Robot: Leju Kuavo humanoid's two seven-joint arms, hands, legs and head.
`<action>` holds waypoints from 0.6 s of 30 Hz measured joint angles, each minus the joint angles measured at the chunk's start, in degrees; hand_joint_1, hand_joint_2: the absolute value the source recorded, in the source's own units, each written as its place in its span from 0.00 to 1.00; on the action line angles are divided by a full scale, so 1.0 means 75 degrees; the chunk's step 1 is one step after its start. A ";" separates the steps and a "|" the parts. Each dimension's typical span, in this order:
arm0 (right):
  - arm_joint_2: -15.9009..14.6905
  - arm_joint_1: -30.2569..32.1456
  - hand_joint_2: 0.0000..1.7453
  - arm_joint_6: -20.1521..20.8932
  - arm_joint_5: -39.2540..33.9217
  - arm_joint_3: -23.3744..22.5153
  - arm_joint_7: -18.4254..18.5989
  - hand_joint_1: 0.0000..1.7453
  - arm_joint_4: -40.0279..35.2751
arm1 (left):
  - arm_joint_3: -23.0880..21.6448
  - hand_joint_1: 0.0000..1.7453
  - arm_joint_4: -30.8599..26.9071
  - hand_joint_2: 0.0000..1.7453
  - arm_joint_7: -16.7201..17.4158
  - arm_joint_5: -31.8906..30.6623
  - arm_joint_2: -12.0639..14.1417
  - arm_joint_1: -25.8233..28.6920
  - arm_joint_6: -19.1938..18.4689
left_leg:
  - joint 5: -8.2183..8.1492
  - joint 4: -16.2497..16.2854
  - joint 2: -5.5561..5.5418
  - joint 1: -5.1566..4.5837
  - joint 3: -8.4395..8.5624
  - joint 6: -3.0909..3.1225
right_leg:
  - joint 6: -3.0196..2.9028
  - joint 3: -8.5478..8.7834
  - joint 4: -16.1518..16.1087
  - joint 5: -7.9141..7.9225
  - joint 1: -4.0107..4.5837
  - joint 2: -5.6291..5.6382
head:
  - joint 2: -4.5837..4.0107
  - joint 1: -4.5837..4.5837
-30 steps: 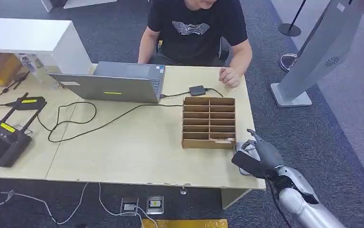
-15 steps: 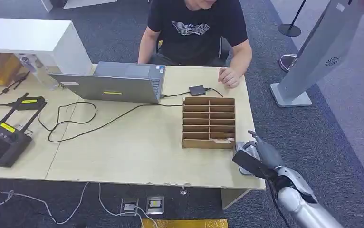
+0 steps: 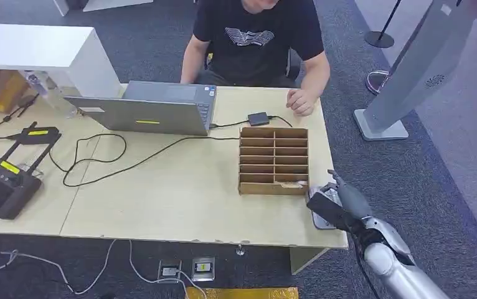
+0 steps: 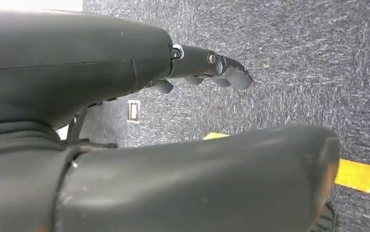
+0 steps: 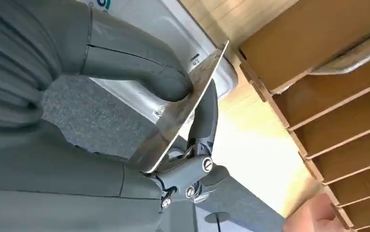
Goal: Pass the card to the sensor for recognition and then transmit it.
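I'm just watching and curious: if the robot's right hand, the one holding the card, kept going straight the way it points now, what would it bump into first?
Most likely the wooden compartment box. The right hand pinches the card above a white device at the table's corner, pointing toward the box's near end. Depth is unclear, so it might pass just beside it.

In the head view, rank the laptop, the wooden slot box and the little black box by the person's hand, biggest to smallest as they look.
1. Laptop
2. Wooden slot box, somewhat smaller
3. Little black box, by far the smallest
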 joint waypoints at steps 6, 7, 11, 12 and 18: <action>0.0000 -0.0157 1.00 0.0562 -0.0050 -0.0463 0.0607 1.00 -0.1151 | 0.0020 0.00 -0.0003 0.00 -0.0134 0.0009 -0.0035 0.0000 0.0050 | 0.0000 0.0000 0.0002 0.0001 0.0001 0.0000 | 0.0000 -0.0001 0.0002 0.0000 0.0001 0.0002 | 0.0000 0.0000; 0.0000 -0.0254 1.00 0.0700 -0.0012 -0.0613 0.0630 1.00 -0.1327 | 0.0023 0.00 -0.0003 0.00 -0.0184 0.0009 -0.0047 0.0001 0.0076 | 0.0001 0.0000 0.0002 0.0001 0.0001 0.0000 | 0.0000 -0.0001 0.0002 0.0000 0.0001 0.0002 | 0.0000 0.0000; 0.0003 -0.0614 1.00 0.1038 0.0125 -0.1088 0.0650 1.00 -0.2067 | 0.0035 0.00 -0.0003 0.00 -0.0292 0.0009 -0.0076 0.0002 0.0090 | 0.0001 0.0000 0.0002 0.0000 0.0001 0.0000 | -0.0001 0.0001 0.0001 0.0001 0.0000 0.0002 | 0.0000 0.0000; 0.0000 -0.0710 1.00 0.1084 0.0172 -0.1228 0.0619 1.00 -0.2214 | 0.0035 0.00 -0.0003 0.00 -0.0312 0.0003 -0.0081 0.0002 0.0087 | 0.0001 0.0000 0.0002 0.0000 0.0001 0.0000 | -0.0001 0.0000 0.0001 0.0001 0.0000 0.0002 | 0.0000 0.0003; 0.0035 -0.1274 1.00 0.1087 0.0288 -0.1807 0.0347 1.00 -0.2408 | 0.0038 0.00 -0.0003 0.00 -0.0367 -0.0079 -0.0090 0.0001 0.0012 | 0.0001 0.0000 0.0002 0.0000 0.0000 0.0000 | -0.0001 0.0001 0.0001 0.0001 0.0000 0.0001 | 0.0000 0.0000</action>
